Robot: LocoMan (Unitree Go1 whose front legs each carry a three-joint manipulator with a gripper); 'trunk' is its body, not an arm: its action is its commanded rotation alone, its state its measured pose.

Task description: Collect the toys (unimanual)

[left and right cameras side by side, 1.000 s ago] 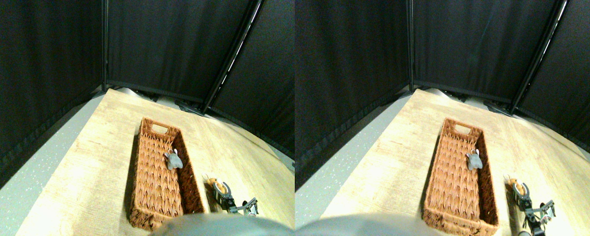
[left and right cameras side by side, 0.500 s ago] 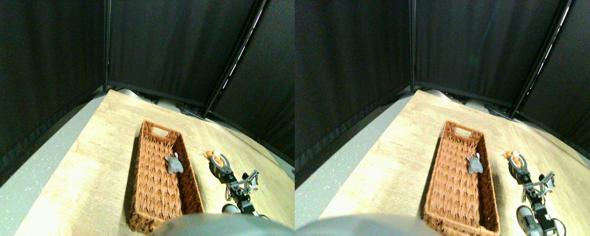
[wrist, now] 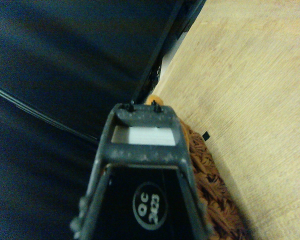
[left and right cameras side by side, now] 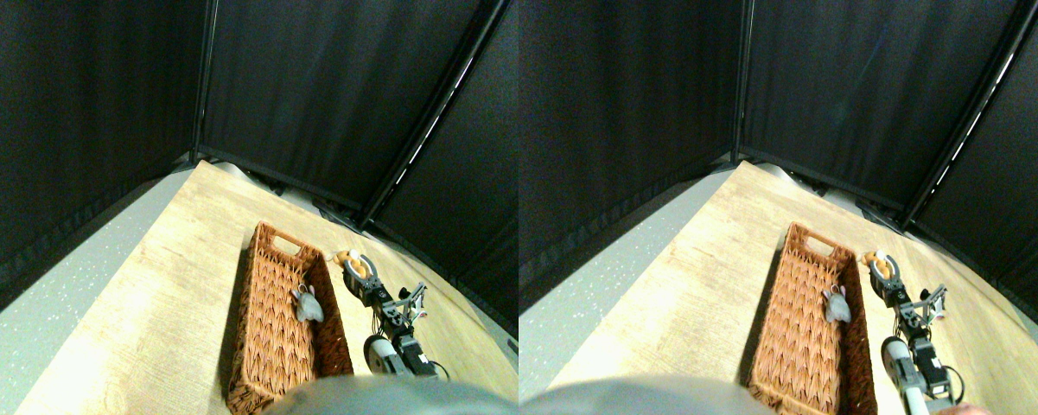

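Gripper (left and right cameras side by side: 356, 267) clasps orange plush toy (left and right cameras side by side: 352, 260) beside woven wicker basket (left and right cameras side by side: 270, 346).

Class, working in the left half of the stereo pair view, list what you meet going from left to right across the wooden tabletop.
Wicker basket → grey plush toy lying inside it → orange plush toy at the end effector, just right of the basket.

Tool (left and right cameras side by side: 356, 270) with orange toy (left and right cameras side by side: 352, 262) now farther along basket (left and right cameras side by side: 270, 346), raised.

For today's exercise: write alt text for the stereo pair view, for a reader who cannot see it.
The right gripper holds an orange plush toy just right of a long wicker basket on a wooden tabletop. A grey plush toy lies in the basket; black curtains hang behind.
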